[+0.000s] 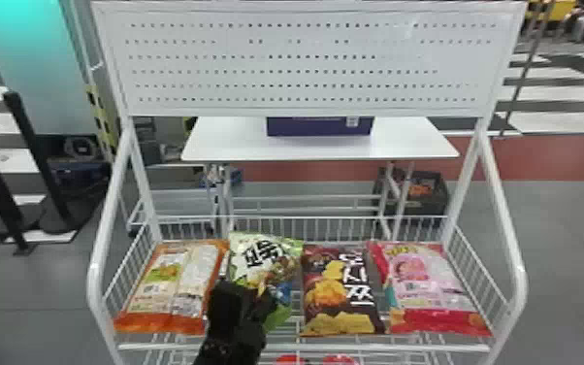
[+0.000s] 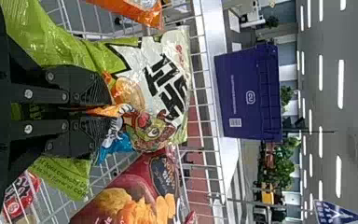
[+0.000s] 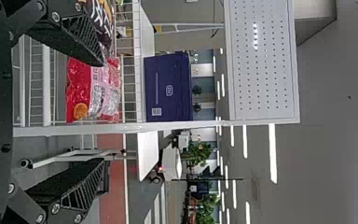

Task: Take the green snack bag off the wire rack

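In the head view my left gripper (image 1: 246, 294) is at the lower front of the green snack bag (image 1: 266, 264), between the orange bag and the dark brown bag. The left wrist view has the left gripper (image 2: 106, 111) shut on the green snack bag (image 2: 135, 70), a creased fold of its front pinched between the fingers. The bag is bunched around the grip and leans a little, its upper edge close to the rack's rear wires. The gripper hides part of its lower half. My right gripper (image 3: 105, 113) stands open with nothing between its fingers, before the rack's right side.
The wire rack (image 1: 305, 347) also holds an orange bag (image 1: 160, 276) at left, a brown bag (image 1: 342, 291) and a pink-red bag (image 1: 427, 281) at right. Side rails flank it, with a perforated panel (image 1: 305, 63) above. Behind stands a white table (image 1: 228, 141) with a purple box (image 1: 317, 127).
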`<state>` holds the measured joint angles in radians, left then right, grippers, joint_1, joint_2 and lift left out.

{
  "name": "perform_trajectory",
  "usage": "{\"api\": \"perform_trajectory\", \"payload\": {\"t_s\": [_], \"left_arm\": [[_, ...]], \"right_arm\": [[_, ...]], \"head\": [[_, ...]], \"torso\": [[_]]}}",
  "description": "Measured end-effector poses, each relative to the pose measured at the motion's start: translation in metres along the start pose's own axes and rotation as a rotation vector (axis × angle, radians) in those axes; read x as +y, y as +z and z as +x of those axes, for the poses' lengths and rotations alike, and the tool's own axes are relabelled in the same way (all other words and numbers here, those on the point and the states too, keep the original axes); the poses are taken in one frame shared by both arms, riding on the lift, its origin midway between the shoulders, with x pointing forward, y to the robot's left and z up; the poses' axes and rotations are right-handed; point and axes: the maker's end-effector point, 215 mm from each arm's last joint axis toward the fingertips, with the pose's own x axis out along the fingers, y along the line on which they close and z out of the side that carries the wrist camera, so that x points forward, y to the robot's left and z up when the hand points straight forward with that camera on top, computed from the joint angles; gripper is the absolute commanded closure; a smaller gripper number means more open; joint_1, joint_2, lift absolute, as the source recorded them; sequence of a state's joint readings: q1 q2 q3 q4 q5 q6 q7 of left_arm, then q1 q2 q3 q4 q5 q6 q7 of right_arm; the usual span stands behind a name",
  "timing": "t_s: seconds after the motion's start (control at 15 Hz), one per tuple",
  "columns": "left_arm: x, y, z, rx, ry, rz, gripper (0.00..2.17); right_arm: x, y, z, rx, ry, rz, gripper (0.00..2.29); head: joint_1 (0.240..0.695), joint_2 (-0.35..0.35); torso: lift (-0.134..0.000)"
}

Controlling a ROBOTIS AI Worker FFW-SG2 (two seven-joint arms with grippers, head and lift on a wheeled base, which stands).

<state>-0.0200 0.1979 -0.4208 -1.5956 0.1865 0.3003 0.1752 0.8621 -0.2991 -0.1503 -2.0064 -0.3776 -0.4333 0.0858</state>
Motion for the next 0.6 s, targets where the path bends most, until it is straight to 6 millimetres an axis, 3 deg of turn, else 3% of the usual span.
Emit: {"api": "perform_trajectory", "payload": {"t_s": [0.27, 0.47, 0.6], "left_arm": [[0.007, 0.036, -0.038, -0.086, 0.011, -0.028, 1.43], [0.034, 0.062, -0.096, -0.158, 0.026, -0.066, 1.43], [0.054, 0.065, -0.135, -0.182, 0.053, -0.065, 1.43]], "right_arm": [[0.000, 0.001, -0.001, -0.001, 0.000, -0.001, 0.17], [0.000, 0.002, -0.002, -0.001, 0.003, -0.003, 0.17], [0.001, 0.003, -0.002, -0.002, 0.005, -0.004, 0.17]], "head": [[0.499, 0.000], [0.499, 0.000], [0.499, 0.000]], "torso": [[0.000], [0.000], [0.000]]}}
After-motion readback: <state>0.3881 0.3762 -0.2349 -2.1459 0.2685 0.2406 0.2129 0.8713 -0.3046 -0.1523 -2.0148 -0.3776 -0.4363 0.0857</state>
